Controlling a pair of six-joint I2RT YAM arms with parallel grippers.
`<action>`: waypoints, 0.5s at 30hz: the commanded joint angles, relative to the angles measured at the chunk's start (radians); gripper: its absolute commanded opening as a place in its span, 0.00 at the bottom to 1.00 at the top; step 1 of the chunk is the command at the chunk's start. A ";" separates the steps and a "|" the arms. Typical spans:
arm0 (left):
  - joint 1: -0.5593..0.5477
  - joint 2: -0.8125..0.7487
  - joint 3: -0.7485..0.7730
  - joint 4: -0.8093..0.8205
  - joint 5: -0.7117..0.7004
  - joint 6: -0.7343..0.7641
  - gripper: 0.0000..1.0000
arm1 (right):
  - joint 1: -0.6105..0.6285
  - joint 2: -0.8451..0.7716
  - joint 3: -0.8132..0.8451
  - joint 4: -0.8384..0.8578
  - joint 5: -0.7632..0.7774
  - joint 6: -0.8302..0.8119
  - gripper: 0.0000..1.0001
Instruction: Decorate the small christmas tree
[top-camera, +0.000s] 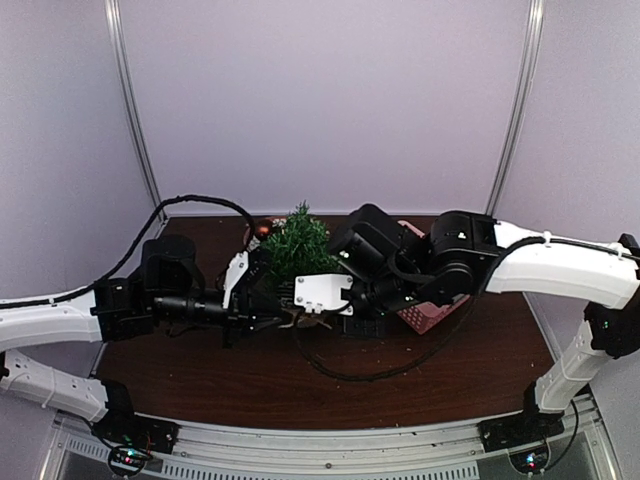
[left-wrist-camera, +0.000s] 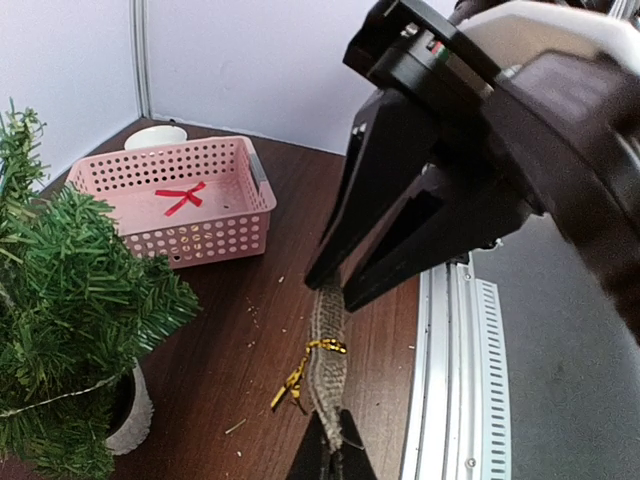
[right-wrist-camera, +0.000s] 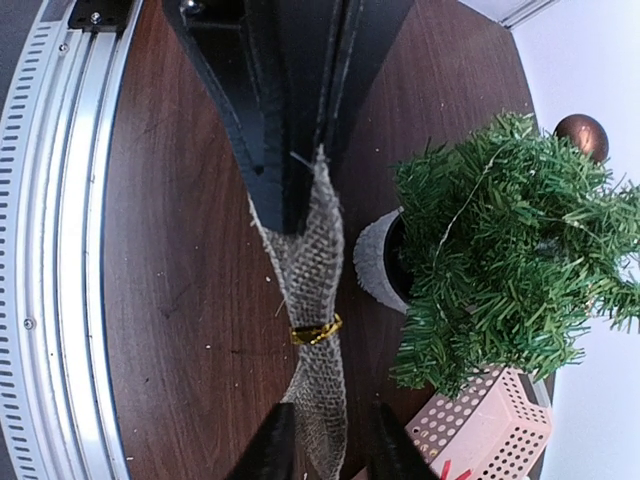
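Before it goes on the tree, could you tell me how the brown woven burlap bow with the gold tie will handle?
Probably floppy and very light: the brown woven burlap bow is thin open weave, bunched narrow at its gold tie. Its rough, frayed edge should snag rather than slip.

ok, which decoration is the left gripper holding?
The burlap bow with gold tie, pinched at one end. The red bow lies in the basket; the ball sits by the tree.

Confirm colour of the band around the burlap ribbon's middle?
Gold band on the tan burlap ribbon; clearest in the right wrist view.
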 joint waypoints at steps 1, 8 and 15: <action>0.012 -0.030 -0.045 0.118 -0.040 -0.032 0.00 | -0.031 -0.064 -0.024 0.078 -0.026 0.062 0.45; 0.064 -0.064 -0.117 0.253 -0.045 -0.113 0.00 | -0.227 -0.247 -0.248 0.341 -0.312 0.267 0.70; 0.172 -0.058 -0.154 0.404 0.036 -0.220 0.00 | -0.350 -0.270 -0.349 0.531 -0.513 0.425 0.67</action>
